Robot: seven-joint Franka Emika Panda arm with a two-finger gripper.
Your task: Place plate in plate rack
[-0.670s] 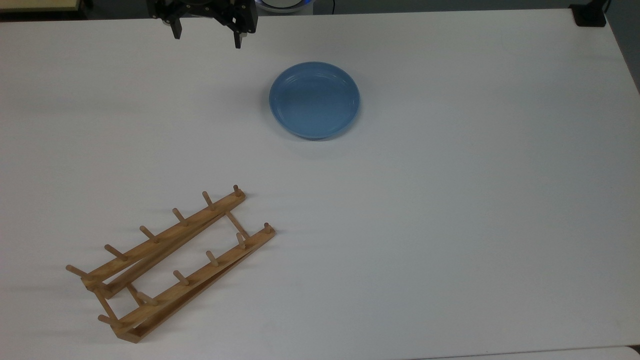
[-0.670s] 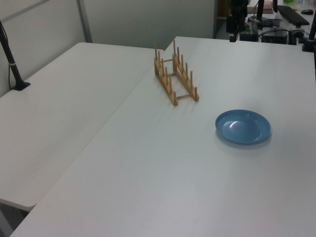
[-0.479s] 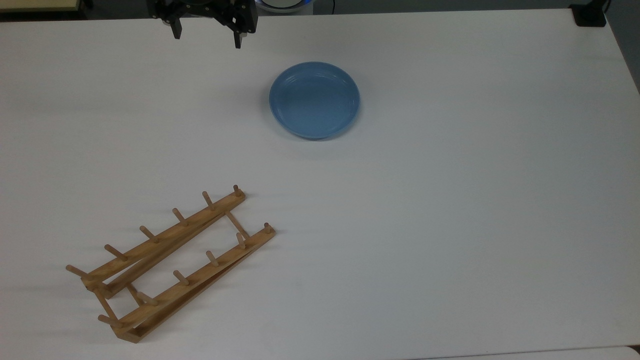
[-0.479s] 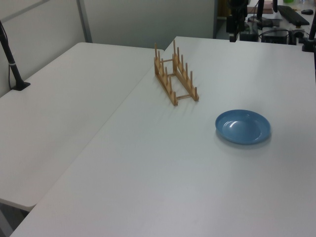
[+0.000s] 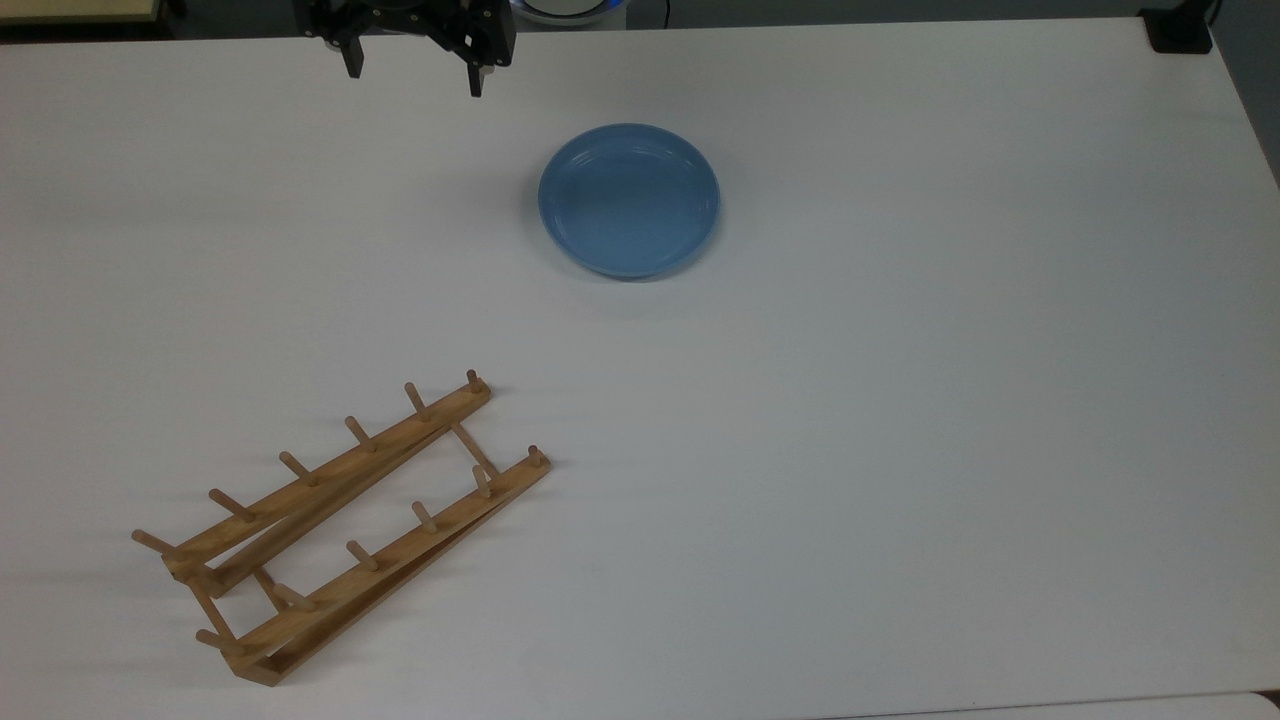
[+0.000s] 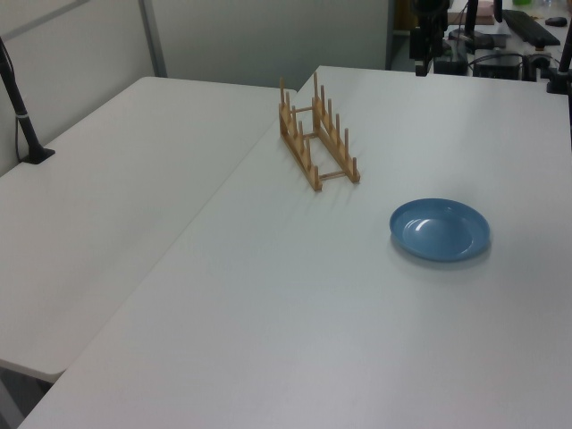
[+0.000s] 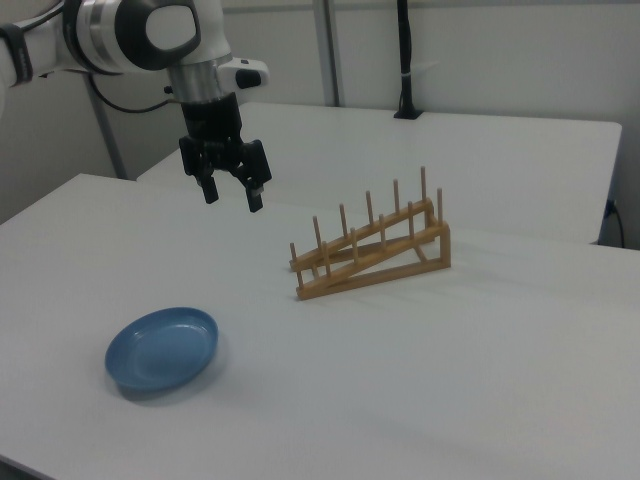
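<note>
Top view: your claw point(image 5: 412, 82) hangs at the tabletop's point(image 5: 900, 450) upper edge, fingers spread wide, nothing between them. The plate point(image 5: 629, 200) lies flat on the tabletop, toward the top view's right of the claw and a bit further in from that edge, apart from it with bare tabletop between. It sits right side up, nothing on it.

Right view: you see the claw point(image 7: 229, 195) pointing down, held above the tabletop point(image 7: 450, 380), jaws wide. The plate point(image 7: 162, 348) lies near the tabletop's near-left corner in the right view, below and to the right view's left of the claw.

The plate rack point(image 5: 340, 520) stands near the lower-left corner in the top view, well apart from the plate and the claw, pegs up and bare. In the left view the plate rack point(image 6: 316, 142) stands by the tabletop's point(image 6: 295, 313) left edge, and the plate point(image 6: 440, 229) is nearer the left view's right edge.
</note>
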